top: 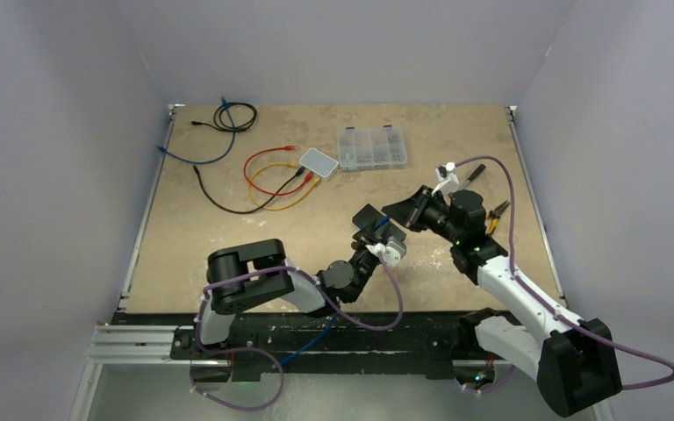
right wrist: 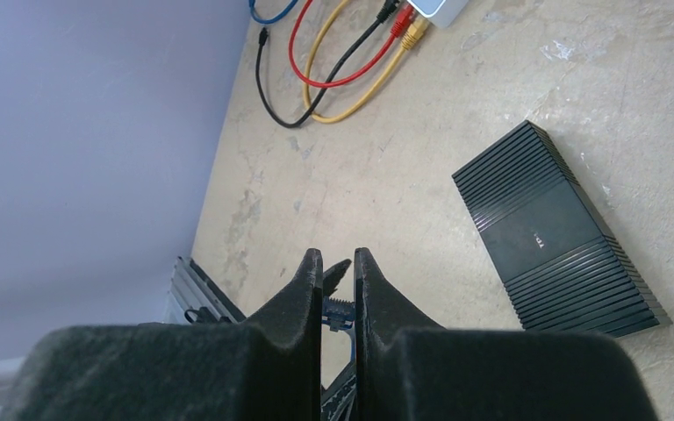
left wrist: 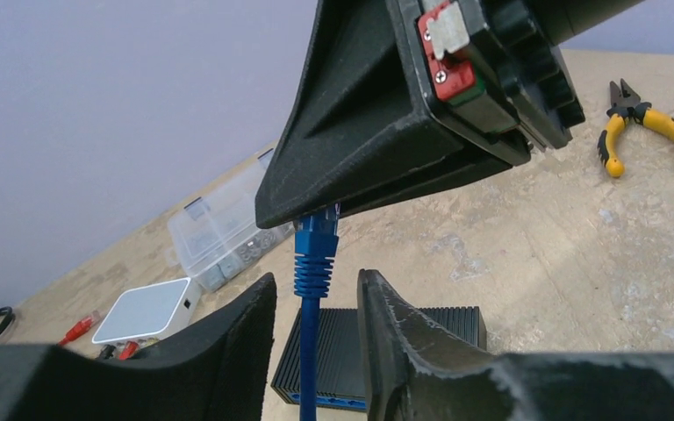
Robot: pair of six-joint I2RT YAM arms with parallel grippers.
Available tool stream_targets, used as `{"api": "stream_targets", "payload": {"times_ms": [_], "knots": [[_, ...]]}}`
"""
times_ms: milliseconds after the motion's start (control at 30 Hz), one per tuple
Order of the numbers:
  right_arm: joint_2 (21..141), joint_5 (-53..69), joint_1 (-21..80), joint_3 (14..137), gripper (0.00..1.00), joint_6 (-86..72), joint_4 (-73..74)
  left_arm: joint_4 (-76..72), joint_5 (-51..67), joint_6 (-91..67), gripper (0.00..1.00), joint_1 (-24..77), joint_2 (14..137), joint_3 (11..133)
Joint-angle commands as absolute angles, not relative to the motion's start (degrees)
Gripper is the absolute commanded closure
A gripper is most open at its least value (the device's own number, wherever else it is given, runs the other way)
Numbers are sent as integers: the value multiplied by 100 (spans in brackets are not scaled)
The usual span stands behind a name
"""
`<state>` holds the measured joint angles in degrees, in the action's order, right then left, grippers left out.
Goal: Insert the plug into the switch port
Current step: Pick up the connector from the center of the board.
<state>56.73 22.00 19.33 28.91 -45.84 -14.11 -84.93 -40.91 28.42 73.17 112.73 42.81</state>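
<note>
The blue plug (left wrist: 316, 250) with its ribbed boot hangs above the table, its head pinched in my right gripper (right wrist: 338, 254), which is shut on it. In the right wrist view the plug (right wrist: 340, 311) shows between the two fingers. The blue cable (left wrist: 308, 351) drops down between the fingers of my left gripper (left wrist: 318, 277). That gripper is open, with a gap on each side of the cable. The black ribbed switch (left wrist: 404, 338) lies flat on the table just beyond, and its blue port face (left wrist: 342, 402) is turned toward the left wrist camera. From above, the switch (top: 370, 217) is partly hidden by both grippers.
A white router (top: 319, 161) with red, yellow and black cables sits at the back, next to a clear parts box (top: 371, 147). Yellow-handled pliers (top: 497, 213) lie to the right. Loose blue and black cables (top: 224, 123) lie at the far left corner.
</note>
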Motion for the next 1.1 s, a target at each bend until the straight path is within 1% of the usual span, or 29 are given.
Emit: {"api": "stream_targets", "payload": {"times_ms": [0, 100, 167, 200, 233, 267, 367, 433, 467, 567, 633, 700, 767, 833, 933, 1000, 1067], "knots": [[5503, 2231, 1925, 2957, 100, -4701, -1487, -9118, -4122, 2923, 64, 7339, 11380, 4438], [5486, 2253, 1925, 2978, 100, -4732, -1473, -9091, -4141, 2941, 67, 7334, 11403, 4452], [5477, 2286, 1925, 2986, 100, -4761, -1476, -9067, -4165, 2964, 73, 7339, 11408, 4444], [5469, 2301, 1925, 2996, 100, -4763, -1472, -9051, -4180, 2967, 81, 7339, 11403, 4444], [5456, 2302, 1925, 3009, 100, -4770, -1462, -9045, -4210, 2970, 98, 7339, 11392, 4431], [5439, 2307, 1925, 3018, 100, -4764, -1448, -9063, -4232, 2983, 100, 7339, 11378, 4411], [5345, 2351, 1925, 3064, 100, -4739, -1302, -9044, -4217, 3031, 100, 7331, 11217, 4346], [5219, 2233, 1919, 3097, 96, -4759, -1174, -8897, -4158, 3022, 100, 7286, 11001, 4302], [5134, 2153, 1924, 3116, 92, -4746, -1136, -8764, -4098, 2978, 100, 7242, 10893, 4286], [4800, 1891, 1924, 3143, 76, -4763, -1103, -8191, -3744, 2562, 100, 6941, 10410, 4238], [4556, 1736, 1924, 3190, 66, -4718, -1038, -7412, -3342, 2088, 100, 6608, 10005, 4273], [4343, 1561, 1924, 3265, 54, -4578, -906, -6657, -2696, 1617, 100, 6220, 9586, 4391], [4144, 1364, 1925, 3314, 45, -4408, -753, -5871, -2298, 1518, 100, 5873, 9285, 4648], [3946, 1214, 1922, 3314, 41, -4206, -660, -5023, -1800, 1460, 100, 5462, 9021, 4964], [3690, 1109, 1919, 3225, 35, -4005, -635, -3997, -975, 1258, 100, 4515, 8602, 5382], [3544, 1116, 1920, 3157, 34, -3821, -650, -3535, -997, 1697, 100, 4140, 8367, 5537], [3432, 1083, 1920, 3066, 31, -3734, -671, -3218, -1215, 2148, 100, 3769, 8186, 5665]]}}
